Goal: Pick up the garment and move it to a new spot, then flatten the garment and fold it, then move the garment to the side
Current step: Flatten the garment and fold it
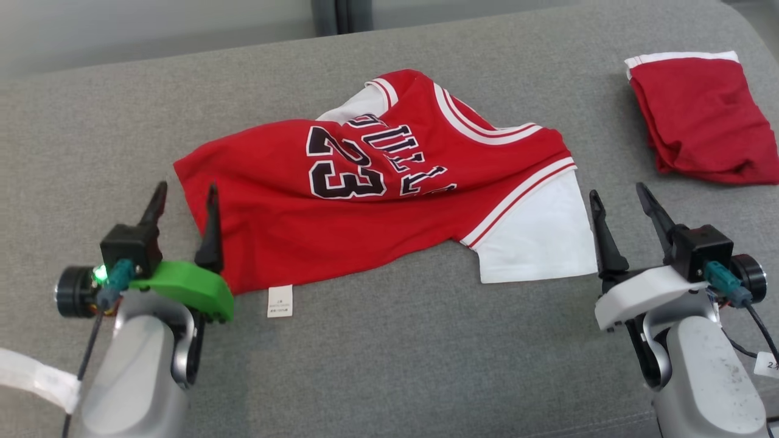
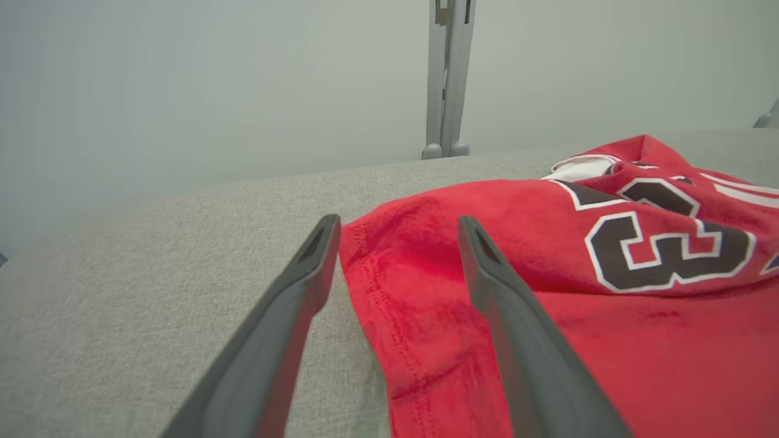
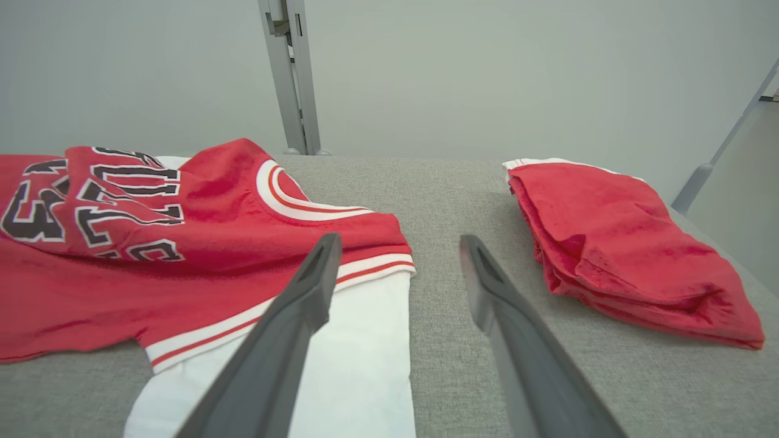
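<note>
The garment [image 1: 377, 194] is a red jersey with a black "23", white trim and white sleeves, lying rumpled across the middle of the grey cushion [image 1: 389, 353]. My left gripper [image 1: 185, 196] stands open at the jersey's lower left corner, its right finger over the red hem and nothing held. In the left wrist view the garment [image 2: 548, 292] lies between and right of the fingers of the left gripper [image 2: 395, 230]. My right gripper [image 1: 618, 198] is open just right of the white sleeve. The right wrist view shows the right gripper [image 3: 398, 248] beside the garment [image 3: 182, 243].
A second red cloth [image 1: 700, 118] with a white band lies folded at the far right of the cushion, also the red cloth [image 3: 621, 243] in the right wrist view. A grey post [image 3: 292, 73] stands behind the cushion against a pale wall. A white label [image 1: 280, 302] hangs from the jersey's hem.
</note>
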You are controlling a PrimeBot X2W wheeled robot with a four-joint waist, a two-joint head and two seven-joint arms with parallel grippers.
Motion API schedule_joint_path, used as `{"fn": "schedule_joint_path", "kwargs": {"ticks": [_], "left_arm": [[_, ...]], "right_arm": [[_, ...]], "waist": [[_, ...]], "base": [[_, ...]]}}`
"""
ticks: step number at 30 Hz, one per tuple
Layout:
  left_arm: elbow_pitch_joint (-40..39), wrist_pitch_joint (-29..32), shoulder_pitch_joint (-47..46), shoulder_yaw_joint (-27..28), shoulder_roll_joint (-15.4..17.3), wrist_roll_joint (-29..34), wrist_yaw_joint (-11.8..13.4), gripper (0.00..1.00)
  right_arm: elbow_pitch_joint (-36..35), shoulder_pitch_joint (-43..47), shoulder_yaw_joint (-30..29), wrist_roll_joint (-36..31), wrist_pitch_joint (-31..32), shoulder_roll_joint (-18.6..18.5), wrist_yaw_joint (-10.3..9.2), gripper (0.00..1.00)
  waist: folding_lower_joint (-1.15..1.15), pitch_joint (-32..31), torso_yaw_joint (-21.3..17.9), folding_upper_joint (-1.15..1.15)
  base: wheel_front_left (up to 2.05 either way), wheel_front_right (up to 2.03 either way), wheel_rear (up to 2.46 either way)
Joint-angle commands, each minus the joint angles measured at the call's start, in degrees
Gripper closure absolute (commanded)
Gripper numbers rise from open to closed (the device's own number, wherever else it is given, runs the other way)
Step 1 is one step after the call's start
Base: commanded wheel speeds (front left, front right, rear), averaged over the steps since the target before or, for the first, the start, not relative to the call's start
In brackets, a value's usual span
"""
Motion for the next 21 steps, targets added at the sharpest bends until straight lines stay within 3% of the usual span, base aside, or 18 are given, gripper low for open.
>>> {"fn": "schedule_joint_path", "kwargs": {"ticks": [1, 11, 21], "left_arm": [[-1.3, 0.0, 2.6, 0.7, -0.7, -0.2, -0.2, 0.00], [-10.8, 0.0, 18.2, 5.2, -6.7, -0.2, -0.5, 0.00], [-15.7, 0.0, 27.0, 6.7, -8.5, -0.1, -0.1, 0.00]], "right_arm": [[-0.1, 1.4, 0.3, 0.7, -0.6, -0.2, -0.09, 0.00], [-0.1, 6.6, 3.1, 2.9, -1.8, -0.2, -0.09, 0.00], [-1.7, 11.4, 4.0, 5.7, -1.9, -0.2, -0.09, 0.00]], "waist": [[0.00, -1.9, 1.3, 0.00], [0.00, -8.5, 4.1, 0.00], [0.00, -13.0, 5.0, 0.00]], "base": [[0.00, 0.00, 0.00], [0.00, 0.00, 0.00], [0.00, 0.00, 0.00]]}}
